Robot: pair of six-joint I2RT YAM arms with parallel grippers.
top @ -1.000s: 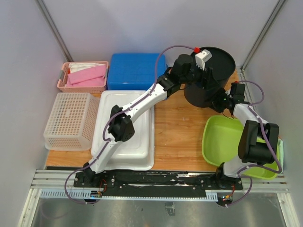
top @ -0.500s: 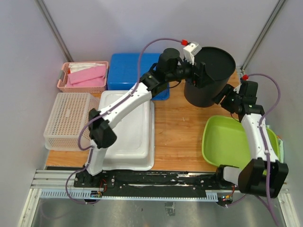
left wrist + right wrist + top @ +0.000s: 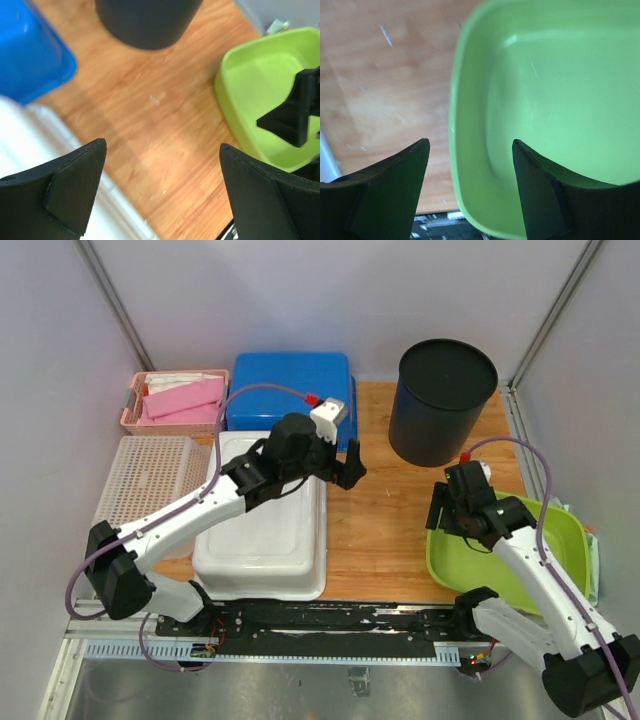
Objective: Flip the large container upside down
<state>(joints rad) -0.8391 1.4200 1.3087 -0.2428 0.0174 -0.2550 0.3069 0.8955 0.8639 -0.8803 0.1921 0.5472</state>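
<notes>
Now, from above, both arms have drawn back from the large container (image 3: 445,402), which stands alone at the far right of the table (image 3: 375,530); half a second ago they were at its wall. Left wrist: the left fingers (image 3: 65,192) are spread wide and empty, container ahead. Right wrist: the right fingers (image 3: 385,190) gape, empty, over the green tub (image 3: 545,100). Probably the flip is finished, though which end faces up I cannot tell.
</notes>
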